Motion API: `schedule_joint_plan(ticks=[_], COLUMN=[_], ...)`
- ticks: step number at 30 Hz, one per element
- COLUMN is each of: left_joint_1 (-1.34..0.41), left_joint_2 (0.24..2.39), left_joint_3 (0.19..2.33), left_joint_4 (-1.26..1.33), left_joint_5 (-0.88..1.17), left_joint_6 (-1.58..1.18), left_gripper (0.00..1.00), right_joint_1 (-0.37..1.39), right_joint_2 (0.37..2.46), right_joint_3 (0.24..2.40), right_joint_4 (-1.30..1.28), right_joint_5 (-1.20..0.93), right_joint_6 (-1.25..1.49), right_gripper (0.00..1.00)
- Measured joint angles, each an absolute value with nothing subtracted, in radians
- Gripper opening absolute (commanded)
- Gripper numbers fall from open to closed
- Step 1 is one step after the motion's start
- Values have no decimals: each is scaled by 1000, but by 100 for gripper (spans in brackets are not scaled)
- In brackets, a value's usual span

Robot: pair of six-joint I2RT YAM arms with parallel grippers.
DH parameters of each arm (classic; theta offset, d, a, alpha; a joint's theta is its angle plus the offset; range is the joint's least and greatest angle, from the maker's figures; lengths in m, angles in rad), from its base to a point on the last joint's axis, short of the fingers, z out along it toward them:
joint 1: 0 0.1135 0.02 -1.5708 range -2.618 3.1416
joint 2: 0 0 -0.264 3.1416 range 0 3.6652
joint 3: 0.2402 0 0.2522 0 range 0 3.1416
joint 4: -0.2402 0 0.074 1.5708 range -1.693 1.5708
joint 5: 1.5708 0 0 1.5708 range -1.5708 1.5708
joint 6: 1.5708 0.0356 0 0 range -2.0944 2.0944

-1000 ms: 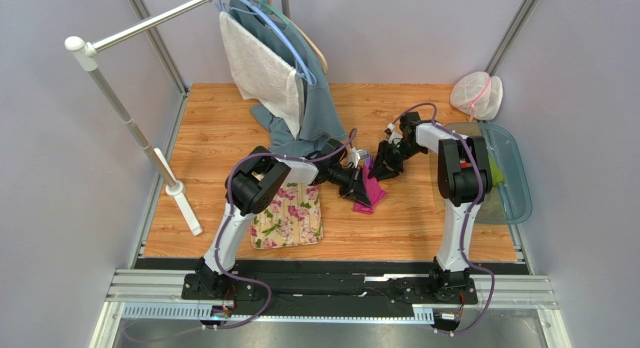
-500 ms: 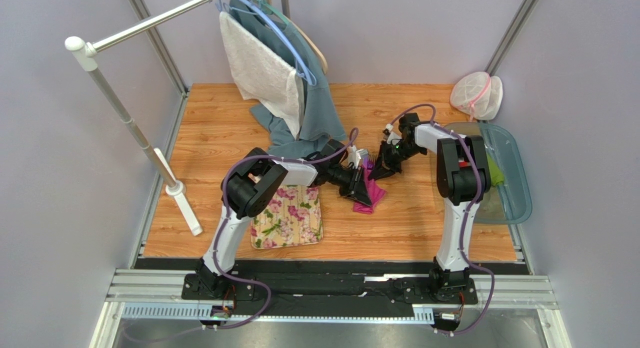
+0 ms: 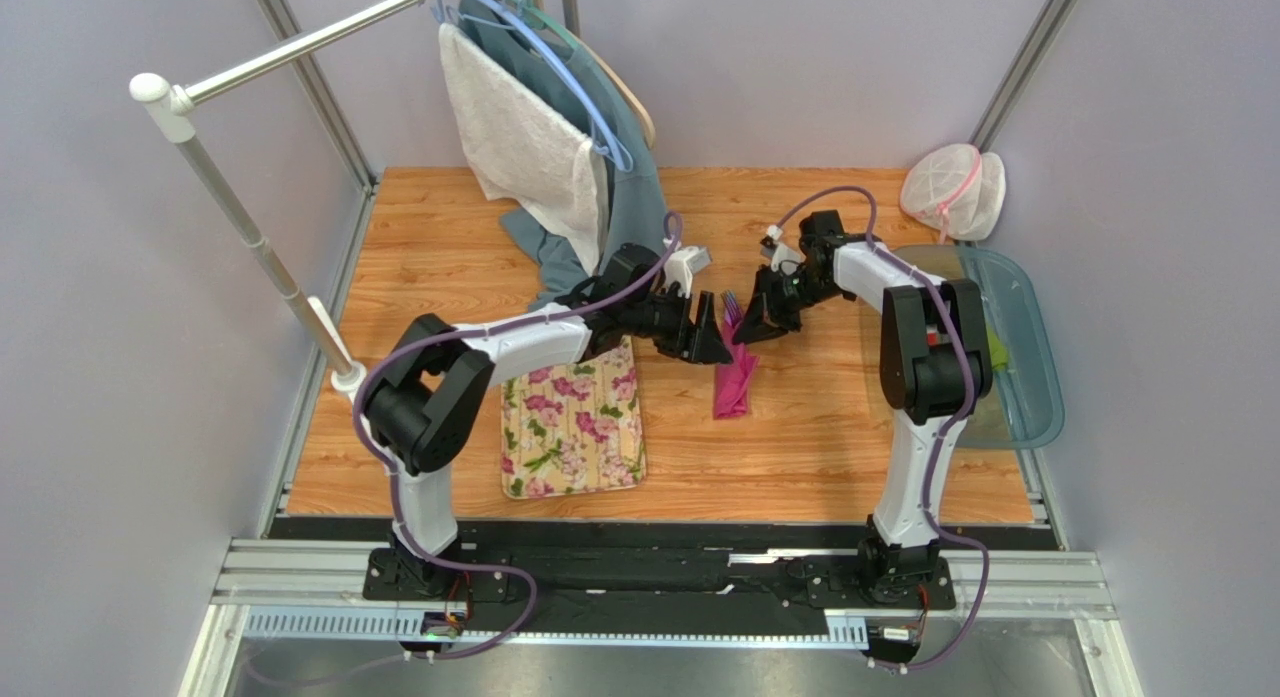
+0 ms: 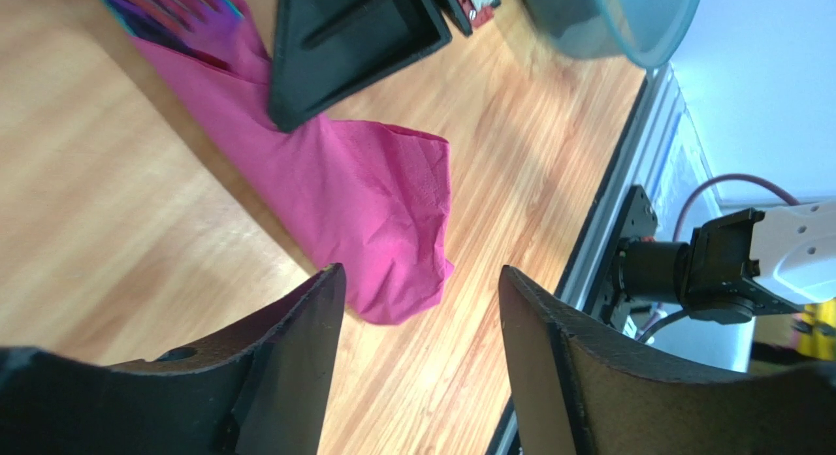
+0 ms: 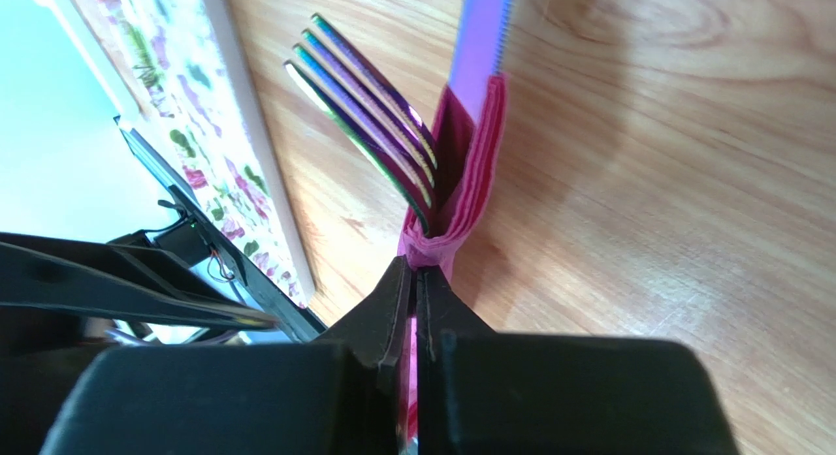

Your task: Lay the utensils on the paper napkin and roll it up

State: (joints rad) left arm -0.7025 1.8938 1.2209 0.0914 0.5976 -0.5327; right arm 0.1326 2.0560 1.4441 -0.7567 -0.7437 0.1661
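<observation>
Paper napkin (image 3: 735, 382): found on the wooden table (image 3: 842, 427), just right of the flowered mat (image 3: 574, 427); already wrapped into a loose, flattened roll, its far end lifted between the two grippers.
Step in hand: judged to be the last tightening of the roll; most of the task appears done.
Doing it well: the pinch of the right gripper (image 5: 417, 274) should be kept on the folded edge so that the layers are not let spring apart; the free lower end should be tucked by the left gripper (image 4: 420, 289) without tearing the thin paper; the roll should be laid seam down, or it may be expected to unfurl; the cutlery should be kept from sliding out of the open end.
Napkin's look: magenta, soft and creased; several layers are seen edge-on in the right wrist view; the near end is crumpled and wider than the rest.
Utensils: fork tines (image 5: 368, 112) and a knife blade (image 5: 481, 44) are seen projecting from the far end; a purple-silver sheen is shown; the handles are hidden inside the paper.
Right gripper: pressed together on the napkin's folded edge, just below the tines.
Left gripper: spread, nothing held; poised above the roll's near end, close beside the right gripper.
Around: a grey-blue cloth (image 3: 639, 232) hangs beyond.
</observation>
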Motion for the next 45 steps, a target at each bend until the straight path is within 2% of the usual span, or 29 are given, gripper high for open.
schedule_joint_plan(ticks=[6,16,26,38,45], left_joint_1=[-656,-613,-601,-506,-508], left_joint_2=[1799,1720,1373,1278,1249], left_joint_3=[1212,1164,934,1050,1055], left_joint_4=[32,-39,186,172,184], left_joint_5=[554,521,518,685,921], left_joint_6=[-467,-419,-275,-220,-152], left_gripper=[75,79,83,80,76], right_joint_1=[133,135,170,286,382], right_joint_2=[2020,1938,1731,1517,1419], right_joint_3=[1439,1440,1503,1630,1630], right_joint_4=[-740,-752,-825,-819,-777], right_joint_5=[-765,-835,-934,-955,-937], right_joint_6=[135,80,-41,-115,-148], right_gripper=[0,0,0,0,0])
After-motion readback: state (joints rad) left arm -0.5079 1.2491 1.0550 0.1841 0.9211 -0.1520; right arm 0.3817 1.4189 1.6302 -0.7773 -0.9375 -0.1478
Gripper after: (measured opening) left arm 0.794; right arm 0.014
